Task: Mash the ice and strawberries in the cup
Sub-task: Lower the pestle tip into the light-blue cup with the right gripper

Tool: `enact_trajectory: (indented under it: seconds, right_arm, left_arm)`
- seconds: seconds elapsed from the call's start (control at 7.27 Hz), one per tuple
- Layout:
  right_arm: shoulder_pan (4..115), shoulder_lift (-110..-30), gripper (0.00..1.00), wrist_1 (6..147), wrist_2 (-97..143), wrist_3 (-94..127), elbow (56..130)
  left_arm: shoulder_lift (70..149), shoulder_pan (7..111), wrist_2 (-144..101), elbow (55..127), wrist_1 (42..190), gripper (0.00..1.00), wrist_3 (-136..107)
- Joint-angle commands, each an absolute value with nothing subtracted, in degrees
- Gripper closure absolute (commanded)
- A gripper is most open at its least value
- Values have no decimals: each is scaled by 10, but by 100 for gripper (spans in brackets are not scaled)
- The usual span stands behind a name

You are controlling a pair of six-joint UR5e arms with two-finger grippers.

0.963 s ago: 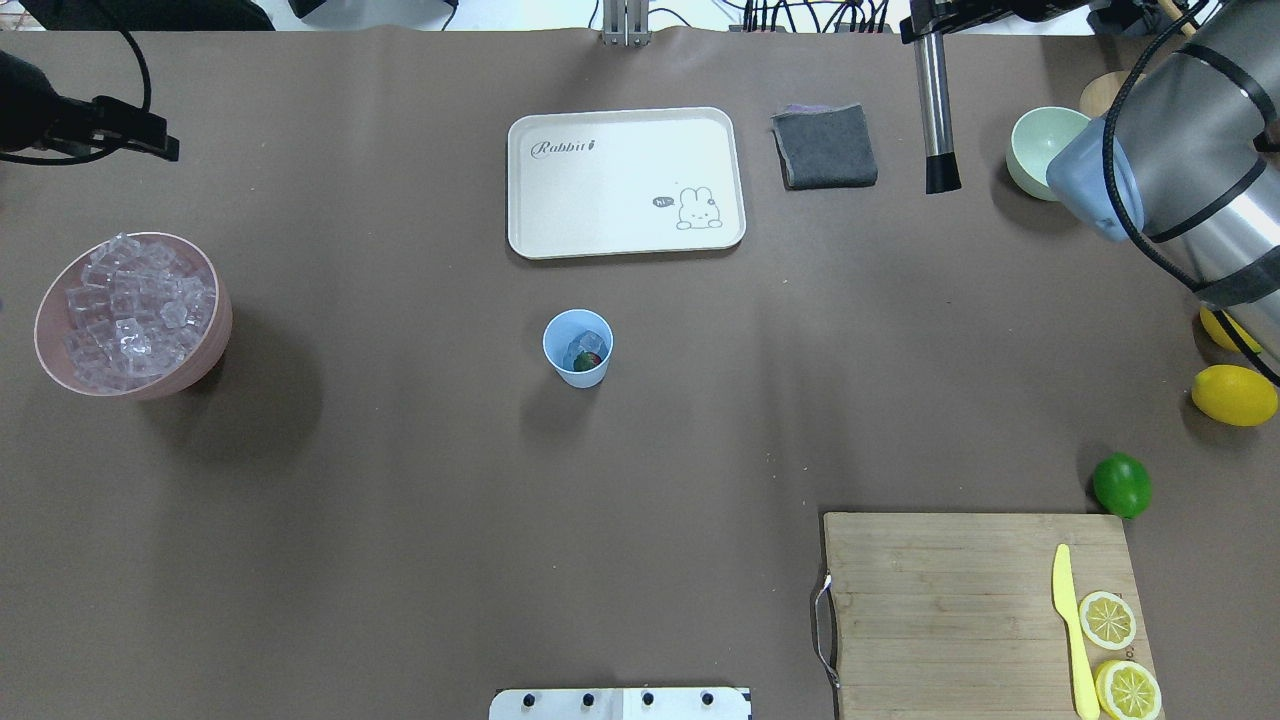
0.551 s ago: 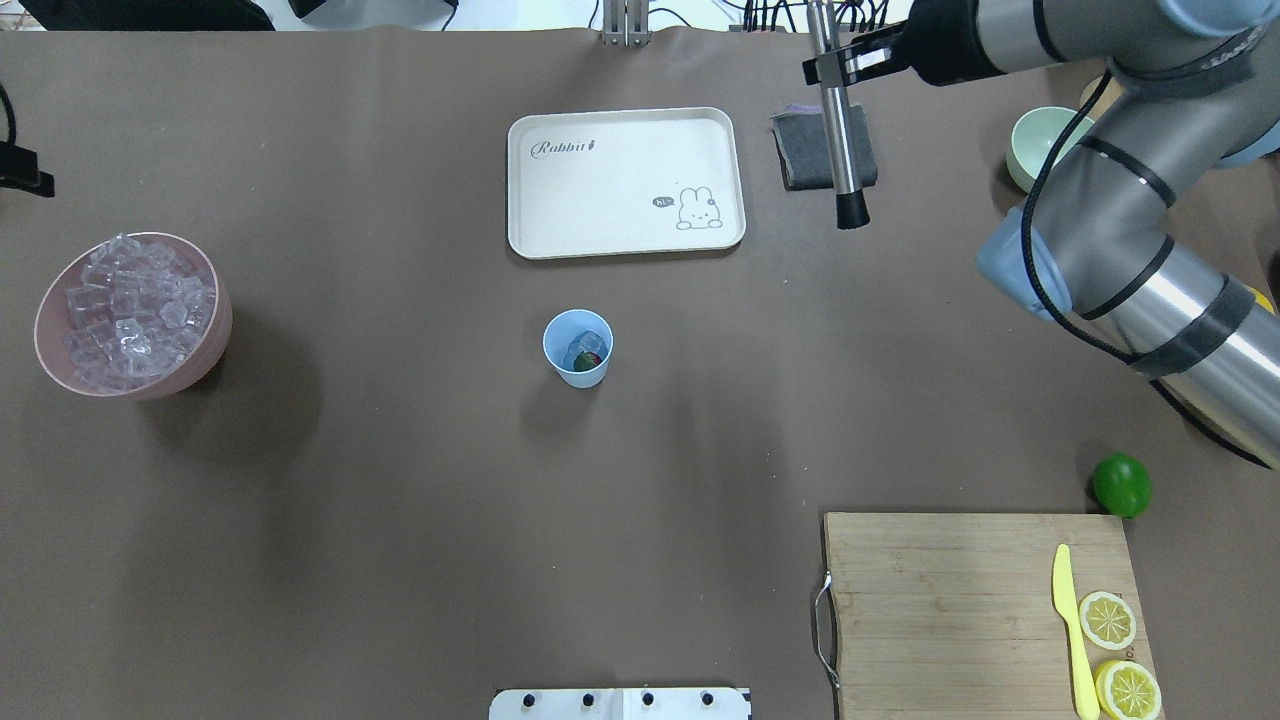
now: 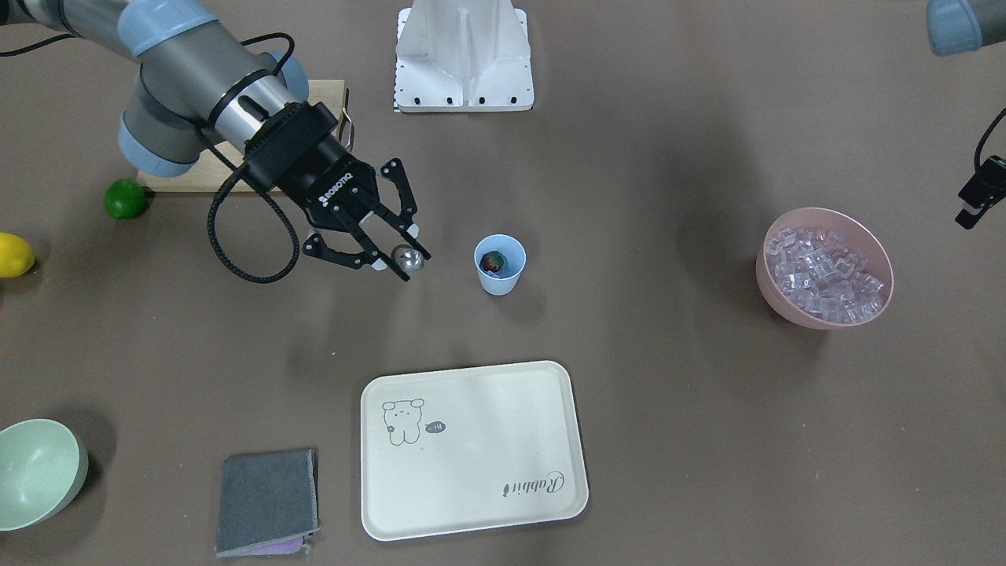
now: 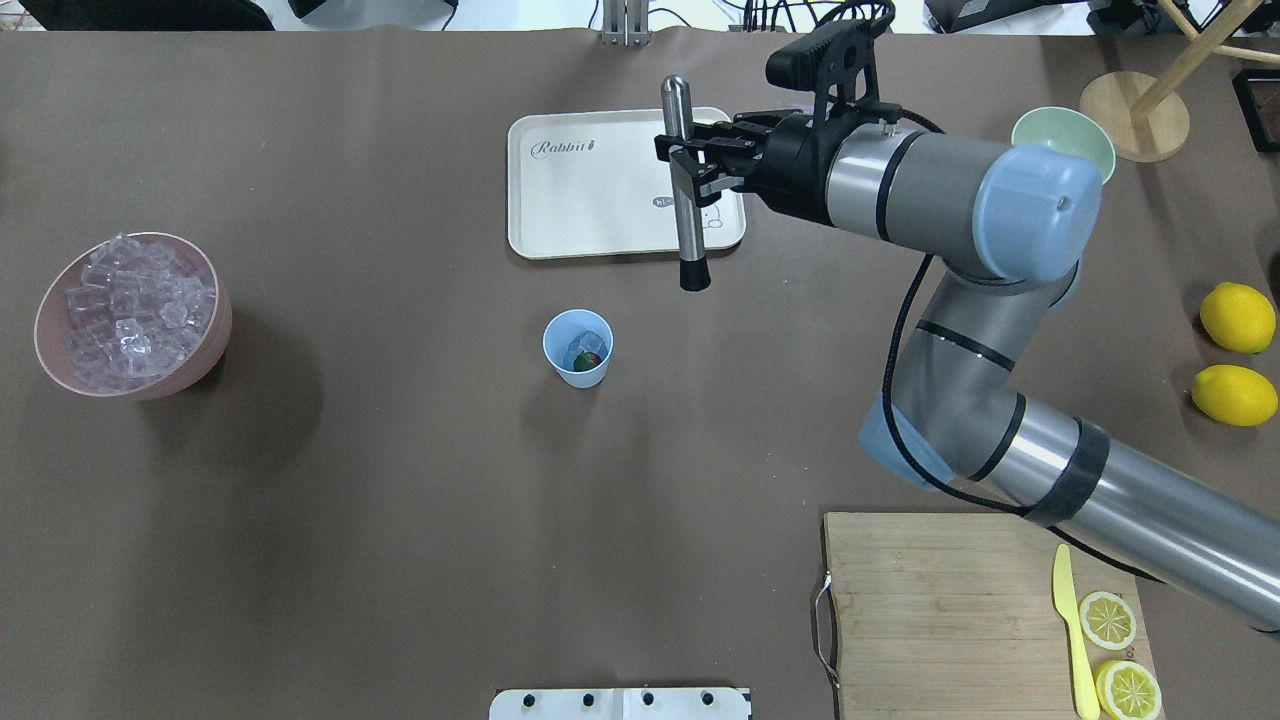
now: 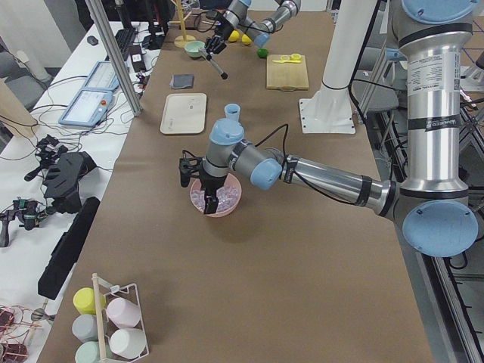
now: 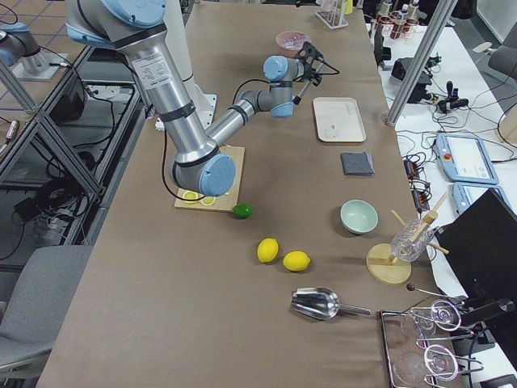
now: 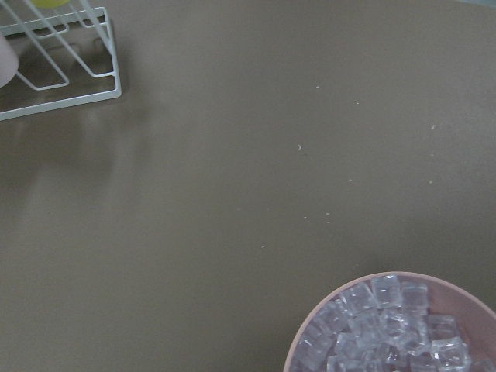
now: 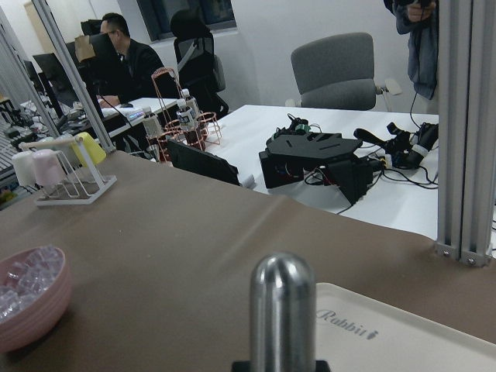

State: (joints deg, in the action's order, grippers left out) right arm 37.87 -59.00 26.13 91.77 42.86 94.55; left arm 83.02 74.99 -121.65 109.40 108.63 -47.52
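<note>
Your right gripper (image 4: pixel 690 167) is clamping the muddler (image 4: pixel 688 230) partway up its steel shaft, fingers pressing in from either side. It is holding the tool roughly upright, black tip pointing down. The muddler is hanging in the air on the robot's right of the cup (image 4: pixel 577 349), apart from it.

The cup is standing upright on the brown table (image 4: pixel 400 500), near the middle, on the robot's side of the tray (image 4: pixel 600 215). Inside it the strawberry (image 4: pixel 588 361) is lying against the wall, red with a green top, with ice (image 4: pixel 583 344) sitting beside it. Far more cubes (image 4: pixel 128 310) are heaping up in the pink bowl (image 4: pixel 222 325), well off to the robot's left.

Your left gripper (image 5: pixel 209 200) is hanging beside that bowl. It is showing only in the left side view, small and at a poor angle, but its jaws are wide open. The left wrist view is looking down on the bowl's rim and bare table.

On the robot's right, a lime (image 3: pixel 126 198) is lying by the board (image 4: pixel 940 600), where a yellow knife (image 4: pixel 1066 600) and lemon slices (image 4: pixel 1108 619) are resting. Two lemons (image 4: pixel 1238 317) are sitting further right. A grey cloth (image 3: pixel 267 499) and a green bowl (image 3: pixel 39 472) are sitting beyond them.
</note>
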Motion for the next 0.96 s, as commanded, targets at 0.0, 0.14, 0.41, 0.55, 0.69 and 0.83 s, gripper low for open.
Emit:
enact_trajectory:
  seconds: [0.0, 0.14, 0.41, 0.55, 0.69, 0.83]
  right_arm:
    - [333, -580, 100, 188, 815, 430, 943]
    - [314, -568, 100, 162, 790, 429, 935]
    - [297, -521, 100, 152, 755, 424, 858]
    - [283, -499, 100, 129, 737, 414, 822]
    - [272, -498, 100, 124, 725, 410, 817]
    - [269, -501, 100, 124, 724, 409, 817]
  left_arm:
    - [824, 751, -1217, 1085, 1086, 3, -504]
    - [824, 751, -1217, 1073, 1088, 3, -504]
    - [824, 751, -1217, 1064, 1090, 3, -505]
    - [824, 751, -1217, 1063, 1090, 3, -505]
    - [824, 751, -1217, 1057, 1091, 3, -505]
    - [824, 751, -1217, 1052, 1092, 3, -505]
